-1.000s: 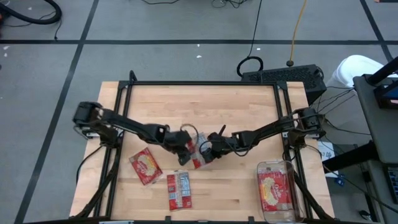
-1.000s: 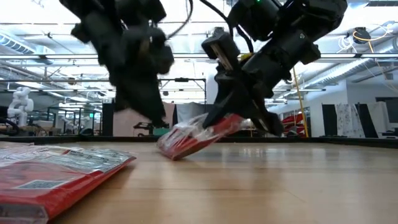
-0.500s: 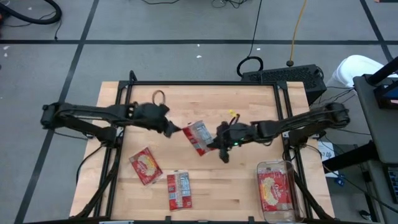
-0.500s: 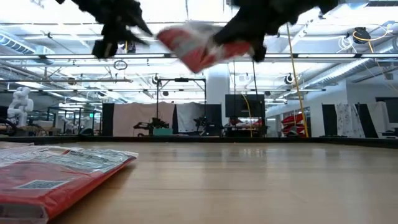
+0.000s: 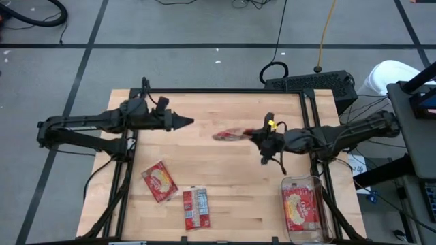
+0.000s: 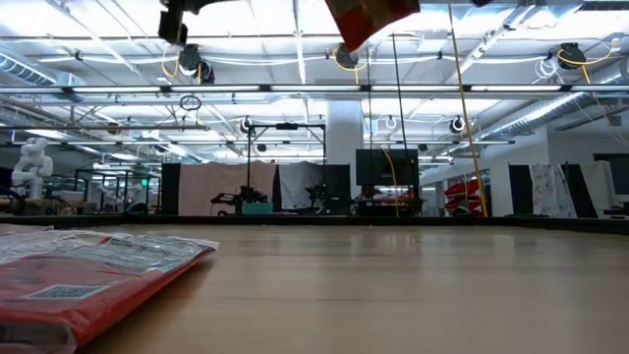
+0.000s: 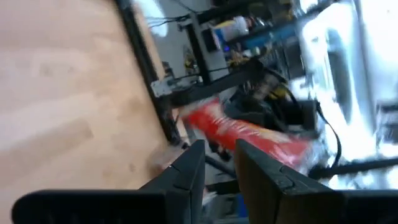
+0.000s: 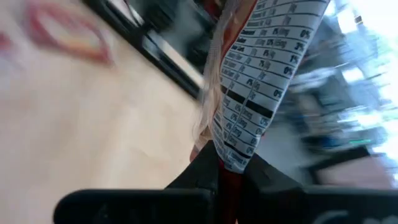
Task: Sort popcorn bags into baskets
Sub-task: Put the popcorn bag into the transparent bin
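High view: clear bin (image 5: 302, 182) holding one popcorn bag (image 5: 300, 207), right gripper (image 5: 253, 135) pinching another bag (image 5: 229, 135), left gripper (image 5: 187, 122) slightly parted.

Bag lifted partly out of low view's frame

The low view crops the raised popcorn bag (image 6: 371, 18) at its top edge; the left wrist view blurs it.

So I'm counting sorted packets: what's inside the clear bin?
Inside the clear bin one popcorn bag lies flat, popcorn picture up. Anything beneath it is covered and cannot be seen.

Bright overhead strip lights (image 6: 295, 90); wrist views motion-blurred; shadows soft.
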Tool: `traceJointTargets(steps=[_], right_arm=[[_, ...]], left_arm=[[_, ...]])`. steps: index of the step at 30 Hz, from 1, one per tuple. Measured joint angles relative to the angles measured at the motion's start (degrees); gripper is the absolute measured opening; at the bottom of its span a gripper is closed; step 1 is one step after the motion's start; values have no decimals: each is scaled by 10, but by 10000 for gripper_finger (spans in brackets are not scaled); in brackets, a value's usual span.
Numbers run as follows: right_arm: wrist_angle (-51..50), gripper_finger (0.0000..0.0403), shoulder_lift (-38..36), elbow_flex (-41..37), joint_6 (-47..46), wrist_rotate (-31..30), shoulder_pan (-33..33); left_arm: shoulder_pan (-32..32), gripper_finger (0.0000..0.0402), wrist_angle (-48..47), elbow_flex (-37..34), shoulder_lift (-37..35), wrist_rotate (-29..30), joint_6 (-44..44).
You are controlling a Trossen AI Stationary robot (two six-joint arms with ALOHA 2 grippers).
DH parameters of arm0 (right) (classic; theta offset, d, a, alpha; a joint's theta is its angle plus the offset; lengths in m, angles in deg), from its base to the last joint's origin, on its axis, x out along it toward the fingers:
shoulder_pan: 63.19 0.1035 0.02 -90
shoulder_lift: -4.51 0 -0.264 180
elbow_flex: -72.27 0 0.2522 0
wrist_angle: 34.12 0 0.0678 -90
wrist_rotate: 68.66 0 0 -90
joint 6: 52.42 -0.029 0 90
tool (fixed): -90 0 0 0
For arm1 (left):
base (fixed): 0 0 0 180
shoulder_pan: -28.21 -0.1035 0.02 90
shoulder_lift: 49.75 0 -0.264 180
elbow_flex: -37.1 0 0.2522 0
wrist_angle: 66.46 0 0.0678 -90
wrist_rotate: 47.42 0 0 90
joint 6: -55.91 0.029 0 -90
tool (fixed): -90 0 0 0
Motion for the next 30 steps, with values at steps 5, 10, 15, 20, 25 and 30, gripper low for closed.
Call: traceJointTargets(steps=[5, 10, 15, 20, 25, 30], right_arm=[[9, 8, 1, 7, 217, -62, 7], [5, 8, 7, 0, 356, -14, 7], [11, 8, 17, -4, 435, 21, 13], [38, 8, 17, -4, 493, 64, 16], [60, 9, 17, -4, 512, 60, 15], [71, 9, 17, -4, 518, 60, 15]], left_arm=[[-9, 93, 51, 0, 21, -2, -77], [-18, 93, 140, 0, 61, -83, -132], [2, 105, 216, 0, 113, -162, -181], [32, 173, 231, 0, 170, -194, -206], [54, 257, 274, 0, 225, -193, -223], [72, 308, 383, 0, 273, -150, -229]])
